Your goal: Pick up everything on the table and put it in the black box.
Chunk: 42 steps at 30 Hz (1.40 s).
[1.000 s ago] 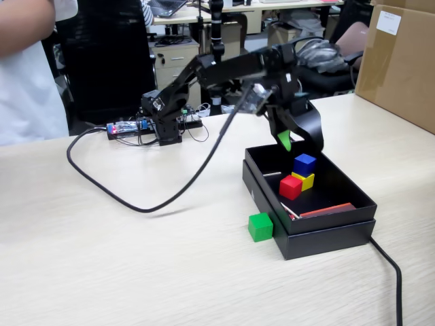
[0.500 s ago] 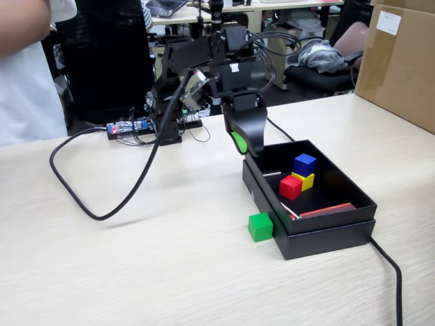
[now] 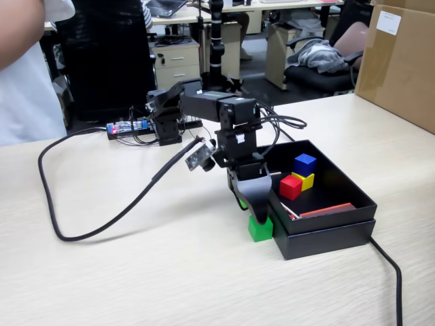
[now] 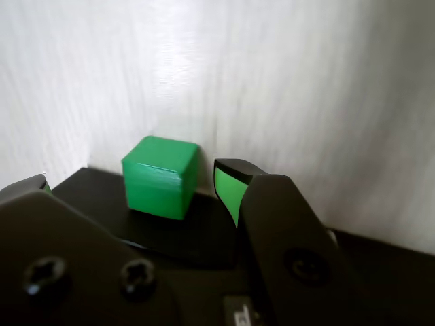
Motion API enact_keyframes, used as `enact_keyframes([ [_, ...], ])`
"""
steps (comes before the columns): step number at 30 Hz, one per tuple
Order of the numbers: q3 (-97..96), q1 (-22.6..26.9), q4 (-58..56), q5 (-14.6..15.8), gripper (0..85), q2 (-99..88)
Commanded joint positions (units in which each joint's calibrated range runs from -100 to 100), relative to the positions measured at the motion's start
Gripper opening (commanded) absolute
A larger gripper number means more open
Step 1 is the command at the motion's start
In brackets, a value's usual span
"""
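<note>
No writing is legible; the black box [image 3: 353,204] holds the blue cube [image 3: 304,164], yellow cube [image 3: 307,180] and red cube [image 3: 290,187], while the gripper [image 3: 253,207], jaws spread, straddles the green cube [image 3: 260,229] on the tabletop against the box's near-left corner.

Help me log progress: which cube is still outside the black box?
The green cube, on the table beside the black box; the others lie inside.
</note>
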Motion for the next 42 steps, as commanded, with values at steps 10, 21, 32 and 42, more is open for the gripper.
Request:
enact_keyframes([
  [10,5.63,0.54,3.22,-1.81,27.9,3.32],
  [21,4.72,0.0,-3.95,0.34,3.6,-10.91],
  [32,1.37,8.06,-4.9,0.83,4.0,-32.25],
  [42,1.46,10.31,-4.9,1.27,6.2,-18.14],
])
